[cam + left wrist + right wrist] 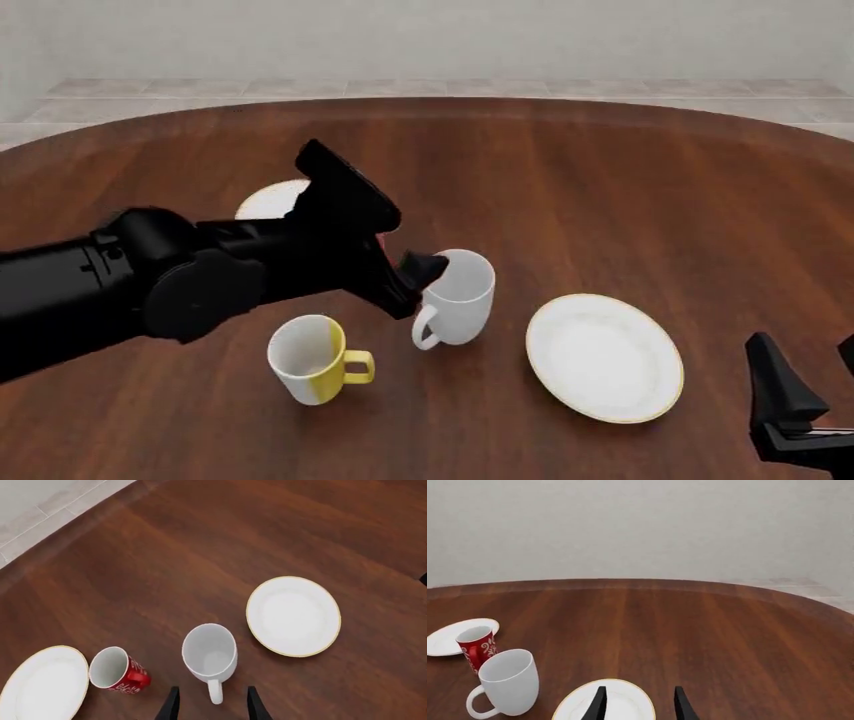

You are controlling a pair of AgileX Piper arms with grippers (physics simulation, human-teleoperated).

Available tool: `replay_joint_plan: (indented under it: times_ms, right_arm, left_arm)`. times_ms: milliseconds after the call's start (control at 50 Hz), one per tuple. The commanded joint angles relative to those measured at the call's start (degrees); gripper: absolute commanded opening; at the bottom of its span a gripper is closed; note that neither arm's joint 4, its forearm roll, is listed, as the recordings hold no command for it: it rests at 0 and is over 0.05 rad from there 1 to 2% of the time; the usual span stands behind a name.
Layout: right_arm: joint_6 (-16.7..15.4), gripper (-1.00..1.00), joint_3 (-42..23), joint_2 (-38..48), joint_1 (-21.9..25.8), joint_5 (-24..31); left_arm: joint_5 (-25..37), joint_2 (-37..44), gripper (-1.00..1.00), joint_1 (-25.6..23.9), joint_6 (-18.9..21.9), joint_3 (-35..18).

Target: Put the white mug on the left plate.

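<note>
While the white mug [209, 653] stands upright on the wood surface [200, 555], the left wrist view shows the left gripper [212, 705] with jaws wide apart on either side of the handle, holding nothing. Left plate [44, 681] lies at about 8 o'clock from the mug, with a red mug [118, 669] between them. Larger plate [293, 616] lies at about 2 o'clock, apart from the mug. White lettering on the red mug is too small to read.

Front view: left gripper [416, 272] hovers at the white mug [457, 296], its own body hiding the jaws. Left plate [271, 200] peeks out behind the arm at about 10 o'clock from the mug, well apart. A white-and-yellow mug [314, 359] sits at 7 o'clock, larger plate [603, 357] at 4 o'clock. Right gripper [814, 390] idles at the near right edge.

Right wrist view: right gripper [639, 702], jaws apart and holding nothing, over the larger plate [620, 700]. White mug [508, 682] is unlifted; red mug [478, 646] and left plate [454, 635] lie beyond it.

Judgement: pre-grasp only; grip, lift, carry and placing all remain. No brand is legible.
</note>
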Motion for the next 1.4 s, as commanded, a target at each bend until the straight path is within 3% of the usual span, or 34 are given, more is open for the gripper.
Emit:
replay_joint_plan:
  times_ms: [20,680,1400]
  right_arm:
    - [0.0,1.00,0.0,0.0,0.0,0.0]
    - [0.3,1.00,0.3,0.1,-0.1,-0.6]
    - [0.6,1.00,0.8,1.3,-0.3,-2.2]
  left_arm:
    - [-0.7,2.0,1.00,-1.3,0.8,0.8]
    - [-0.1,6.5,1.00,-3.5,-0.8,1.2]
    - [-2.7,9.8,1.00,-1.9,-0.5,1.5]
